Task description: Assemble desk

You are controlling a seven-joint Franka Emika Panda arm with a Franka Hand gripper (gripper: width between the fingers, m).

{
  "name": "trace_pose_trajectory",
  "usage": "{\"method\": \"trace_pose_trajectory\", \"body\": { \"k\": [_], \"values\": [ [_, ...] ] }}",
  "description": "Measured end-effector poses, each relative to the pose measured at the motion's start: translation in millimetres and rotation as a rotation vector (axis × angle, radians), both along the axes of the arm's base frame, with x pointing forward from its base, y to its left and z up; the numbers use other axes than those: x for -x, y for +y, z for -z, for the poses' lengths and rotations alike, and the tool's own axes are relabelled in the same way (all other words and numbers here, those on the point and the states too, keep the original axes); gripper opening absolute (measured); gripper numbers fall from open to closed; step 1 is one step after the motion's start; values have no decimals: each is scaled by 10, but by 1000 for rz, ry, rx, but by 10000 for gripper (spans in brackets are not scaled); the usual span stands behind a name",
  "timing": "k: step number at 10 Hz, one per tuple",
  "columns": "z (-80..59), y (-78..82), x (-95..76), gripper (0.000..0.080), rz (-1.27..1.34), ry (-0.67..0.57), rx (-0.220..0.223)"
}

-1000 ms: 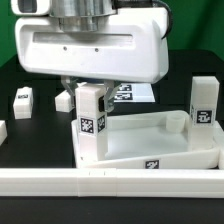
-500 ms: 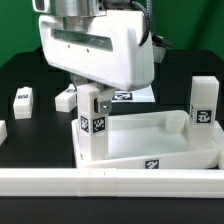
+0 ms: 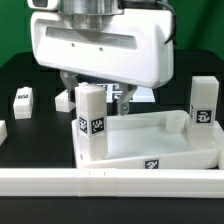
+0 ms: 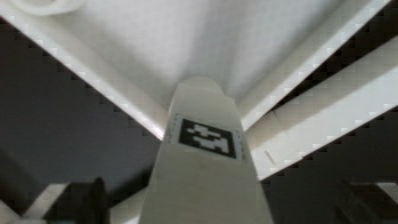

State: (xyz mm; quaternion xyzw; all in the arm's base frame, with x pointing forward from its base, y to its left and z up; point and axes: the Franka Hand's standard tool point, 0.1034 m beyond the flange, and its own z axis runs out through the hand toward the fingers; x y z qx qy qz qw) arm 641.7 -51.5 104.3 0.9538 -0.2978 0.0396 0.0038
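- The hand [image 3: 96, 95] hangs over the near corner of the desk top [image 3: 180, 158] on the exterior view's left; its fingers [image 3: 122, 97] are spread wide and pinch nothing
- An upright leg [image 3: 91, 125] stands between the two fingers, its top above their tips; a gap shows on either side, so neither finger touches it
- This leg stands straight at that near corner, its square tag facing the exterior camera; whether its foot sits in a socket cannot be told
- In the wrist view the same leg fills the middle with its tag showing; the desk top's white walls run away from it on both sides
- A second leg [image 3: 203, 105] stands upright at the desk top's near corner on the exterior view's right, well apart from the hand; a round socket [image 3: 176, 120] lies near it inside the rim
- The desk top lies flat on the black desk [image 3: 40, 130], just behind a long white rail [image 3: 110, 182]
- Two small tagged parts lie on the black desk toward the exterior view's left; one is near the hand, the other well apart
- The marker board [image 3: 138, 94] lies behind the hand, partly hidden by it
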Motion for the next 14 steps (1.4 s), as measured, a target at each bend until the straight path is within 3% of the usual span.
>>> {"method": "trace_pose_trajectory", "body": {
  "k": [9,14],
  "values": [
    [7,-35,3,649,-725,27,59],
    [-16,-51,3,649,-982,34,79]
  ]
}}
